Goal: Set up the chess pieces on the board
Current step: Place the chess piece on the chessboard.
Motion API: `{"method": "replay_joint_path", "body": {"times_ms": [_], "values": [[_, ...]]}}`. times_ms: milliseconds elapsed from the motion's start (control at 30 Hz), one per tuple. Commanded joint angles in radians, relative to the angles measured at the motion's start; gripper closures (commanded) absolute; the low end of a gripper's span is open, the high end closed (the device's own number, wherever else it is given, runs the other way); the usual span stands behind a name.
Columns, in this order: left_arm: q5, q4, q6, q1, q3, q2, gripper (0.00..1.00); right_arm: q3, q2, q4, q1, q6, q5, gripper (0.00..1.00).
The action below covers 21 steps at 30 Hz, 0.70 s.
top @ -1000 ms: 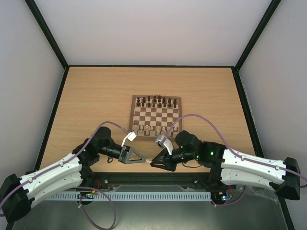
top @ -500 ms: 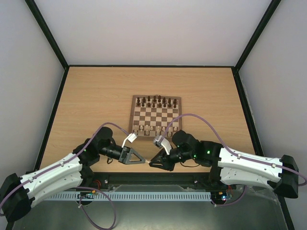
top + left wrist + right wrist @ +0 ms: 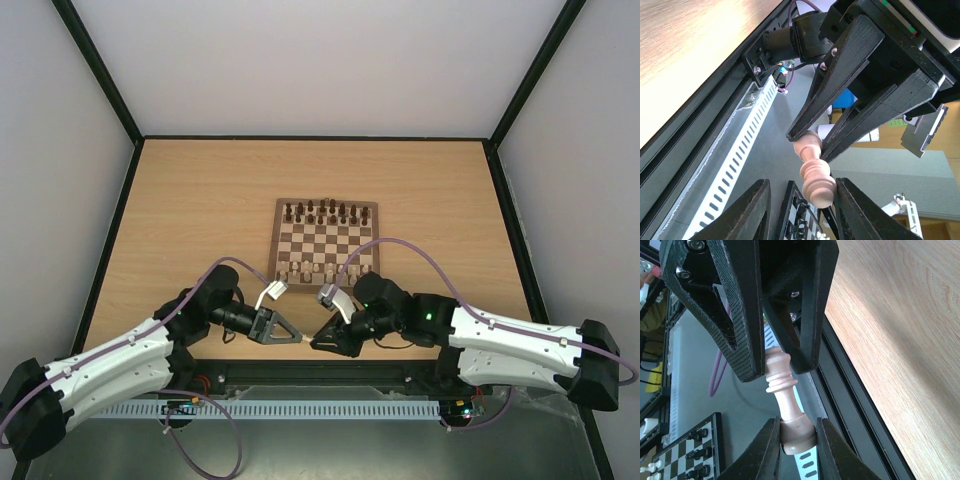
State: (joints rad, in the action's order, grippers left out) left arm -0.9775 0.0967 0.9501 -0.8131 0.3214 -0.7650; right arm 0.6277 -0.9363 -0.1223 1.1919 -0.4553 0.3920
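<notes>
**A:** Where is the pale chess piece [image 3: 784, 399] right now?

**B:** In the air between our two grippers, above the near edge of the table [image 3: 200, 220] and just short of the board [image 3: 325, 245]. Our right gripper [image 3: 318, 343] is clamped on its thick base

**A:** And our left gripper [image 3: 298, 336]?

**B:** Its fingers [image 3: 745, 315] flank the head. One touches it, but the left wrist view shows a gap beside the other, so we aren't clamped yet

**A:** Then we close the left fully before the right lets go, and we keep the piece in line so it doesn't tip

**B:** Agreed. It's turned cream wood with a slim stem, a ringed collar and a flared crown, so we judge it's a queen. It's smooth and tiny, so we need to pinch squarely on the head
</notes>
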Motion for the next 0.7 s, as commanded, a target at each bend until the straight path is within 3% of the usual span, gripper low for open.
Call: {"method": "replay_joint_path", "body": {"times_ms": [0,400,667], "values": [[-0.006,-0.017,-0.001,0.003,0.005,-0.002,0.63,0.033,-0.002,-0.029,0.008,0.01,0.008,0.85],[-0.002,-0.014,0.0,0.003,0.005,-0.015,0.76,0.034,-0.027,-0.022,0.008,0.01,0.002,0.85],[0.001,-0.018,-0.007,0.002,0.005,-0.023,0.8,0.038,-0.045,-0.007,0.008,0.01,0.01,0.85]]}}
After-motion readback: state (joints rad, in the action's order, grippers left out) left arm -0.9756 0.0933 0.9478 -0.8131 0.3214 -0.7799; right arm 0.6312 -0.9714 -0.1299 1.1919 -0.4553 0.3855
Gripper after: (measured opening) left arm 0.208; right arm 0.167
